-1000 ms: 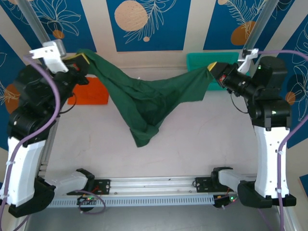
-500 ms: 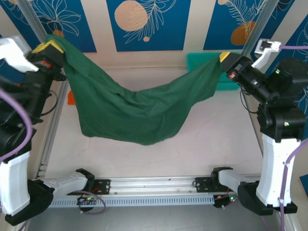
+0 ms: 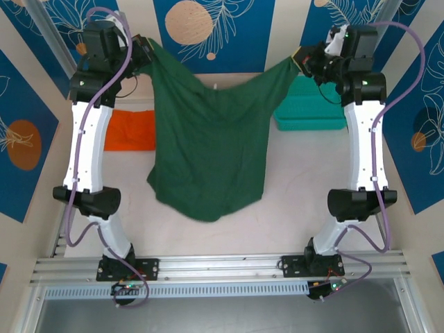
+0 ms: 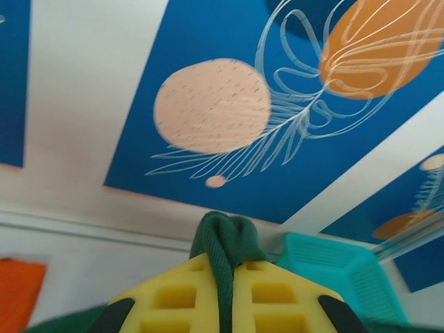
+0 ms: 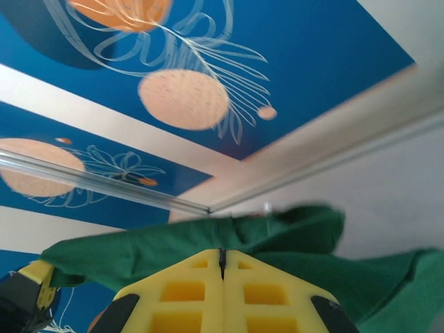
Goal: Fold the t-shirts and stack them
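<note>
1. Teal plastic mesh basket [image 3: 312, 114]: the reference piece. It stands on the pale table top [image 3: 298, 187] at the far right.

2. Dark forest-green soft cloth short-sleeved t-shirt [image 3: 208, 152]: held in the air left of the basket, stretched between both grippers. Its top edge sags between the two held corners. The body hangs broad, with the lower hem to the basket's near left. Whether the hem touches the table cannot be told.

3. Bright orange soft cloth t-shirt [image 3: 132, 130]: lies on the table well left of the basket, beyond the green t-shirt. It is partly covered by the green t-shirt and the left arm.

4. Left gripper [image 4: 225, 277]: raised, well left of the basket. Its yellow pads are pressed onto a rolled corner of the green t-shirt, which pokes out past the tips.

5. Right gripper [image 5: 222, 267]: raised above the basket's far-left corner. Its pads meet along a thin seam, clamping the green t-shirt's other top corner, and cloth is bunched just past the tips.
</note>
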Robot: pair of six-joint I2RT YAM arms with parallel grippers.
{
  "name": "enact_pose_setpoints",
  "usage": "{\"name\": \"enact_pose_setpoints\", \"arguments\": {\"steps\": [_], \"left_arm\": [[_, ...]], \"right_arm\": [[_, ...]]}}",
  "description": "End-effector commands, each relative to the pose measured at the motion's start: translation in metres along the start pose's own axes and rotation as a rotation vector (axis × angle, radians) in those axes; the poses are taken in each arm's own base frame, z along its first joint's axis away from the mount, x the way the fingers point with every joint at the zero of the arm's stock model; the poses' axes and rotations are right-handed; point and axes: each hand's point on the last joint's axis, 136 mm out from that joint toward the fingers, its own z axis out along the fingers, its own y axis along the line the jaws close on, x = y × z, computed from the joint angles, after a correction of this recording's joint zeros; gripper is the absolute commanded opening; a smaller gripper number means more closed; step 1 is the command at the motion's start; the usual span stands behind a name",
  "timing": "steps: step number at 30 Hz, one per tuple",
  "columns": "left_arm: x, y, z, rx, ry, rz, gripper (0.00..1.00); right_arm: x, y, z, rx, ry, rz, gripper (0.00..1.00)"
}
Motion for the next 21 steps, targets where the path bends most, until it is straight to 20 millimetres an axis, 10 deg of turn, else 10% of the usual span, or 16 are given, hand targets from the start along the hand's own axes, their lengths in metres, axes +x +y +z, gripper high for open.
{"name": "enact_pose_setpoints", "arguments": {"steps": [1, 5, 11, 15, 21], "left_arm": [[-0.064, -0.063, -0.107, 0.226, -0.223, 0.047, 0.00], [-0.018, 0.010, -0.107, 0.004, -0.248, -0.027, 0.00], [0.143, 0.148, -0.089, -0.251, 0.058, -0.261, 0.00], [0.207, 0.185, -0.097, -0.351, 0.164, -0.305, 0.00], [0.230, 0.194, -0.099, -0.377, 0.206, -0.352, 0.00]], "right_arm": [[0.002, 0.082, -0.083, -0.186, -0.130, -0.200, 0.00], [0.040, 0.030, -0.093, -0.126, -0.171, -0.176, 0.00], [0.142, -0.088, -0.080, 0.064, 0.047, -0.006, 0.00], [0.179, -0.134, -0.084, 0.179, 0.109, 0.032, 0.00], [0.196, -0.155, -0.082, 0.235, 0.148, 0.065, 0.00]]}}
